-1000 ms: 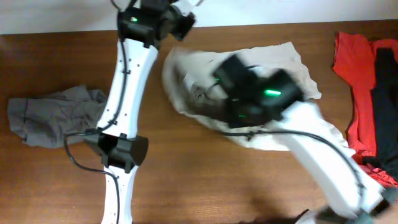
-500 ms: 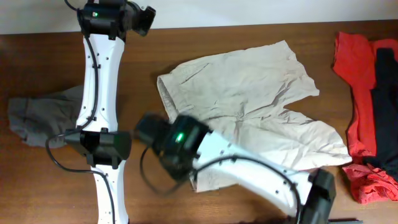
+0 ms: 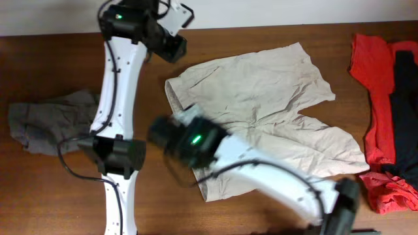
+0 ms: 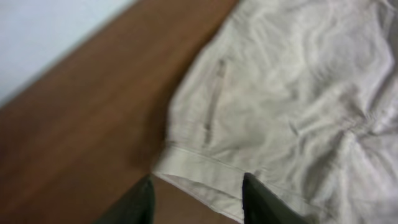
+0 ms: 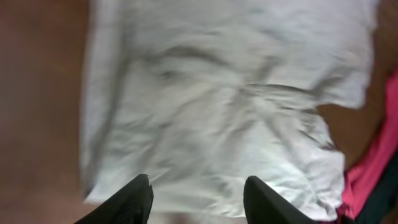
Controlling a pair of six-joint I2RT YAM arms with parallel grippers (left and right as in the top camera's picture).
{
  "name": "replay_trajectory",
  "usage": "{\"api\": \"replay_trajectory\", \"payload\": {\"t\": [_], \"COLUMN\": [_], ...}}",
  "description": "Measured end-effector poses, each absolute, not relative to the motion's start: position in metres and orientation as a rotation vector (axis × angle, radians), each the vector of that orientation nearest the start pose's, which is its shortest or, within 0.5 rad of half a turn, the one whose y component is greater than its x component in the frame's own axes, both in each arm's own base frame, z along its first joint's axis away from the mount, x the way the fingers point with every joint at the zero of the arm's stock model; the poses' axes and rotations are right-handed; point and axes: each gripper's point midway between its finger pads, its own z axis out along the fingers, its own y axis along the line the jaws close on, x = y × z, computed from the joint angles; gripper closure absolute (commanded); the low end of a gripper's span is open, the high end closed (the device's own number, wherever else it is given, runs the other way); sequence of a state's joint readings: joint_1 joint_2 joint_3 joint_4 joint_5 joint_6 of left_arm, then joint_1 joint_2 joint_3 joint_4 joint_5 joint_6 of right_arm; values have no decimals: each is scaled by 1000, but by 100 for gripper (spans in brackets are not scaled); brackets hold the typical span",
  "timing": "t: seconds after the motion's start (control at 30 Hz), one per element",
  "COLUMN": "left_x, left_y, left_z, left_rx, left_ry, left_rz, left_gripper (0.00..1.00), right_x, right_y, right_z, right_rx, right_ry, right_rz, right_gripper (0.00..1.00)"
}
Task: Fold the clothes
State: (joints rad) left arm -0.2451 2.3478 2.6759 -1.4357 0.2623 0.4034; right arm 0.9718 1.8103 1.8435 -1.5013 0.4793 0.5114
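The beige shorts (image 3: pixel 261 111) lie flat on the table (image 3: pixel 59 72), waistband toward nine o'clock, both claws gaping empty — left gripper (image 4: pixel 196 199) above the eleven o'clock waistband corner, right gripper (image 5: pixel 196 199) near the seven o'clock end — so the left should pinch its corner squarely, ahead of the right.

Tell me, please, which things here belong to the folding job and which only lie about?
In hand: beige shorts, spread flat mid-table.
Lying aside, though clothes too: gray garment at the left; red garment and black garment at the right edge.
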Motion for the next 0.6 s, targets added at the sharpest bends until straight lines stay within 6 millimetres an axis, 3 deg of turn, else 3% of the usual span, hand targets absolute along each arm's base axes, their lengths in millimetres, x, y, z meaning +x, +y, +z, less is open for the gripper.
{"api": "replay_trajectory", "payload": {"t": [0.07, 0.17, 0.37, 0.47, 0.6], "left_x": [490, 475, 467, 474, 491], "left_y": [-177, -185, -196, -192, -182], "left_z": [204, 157, 67, 37, 13], "left_rx": [946, 992, 1014, 972, 909], "left_ry": [2538, 2647, 2732, 2726, 2690], "left_rz": [-333, -381, -401, -347, -221], "left_gripper": [67, 80, 95, 99, 99], "right_x": [276, 289, 288, 281, 276], "right_y": [221, 181, 97, 78, 72], "right_z": [228, 261, 318, 331, 336], "right_rx": [-465, -253, 102, 175, 181], "right_ry": [2643, 2612, 2523, 2499, 2495], "right_rz": [-382, -315, -168, -120, -92], "right_gripper": [42, 35, 33, 33, 33]}}
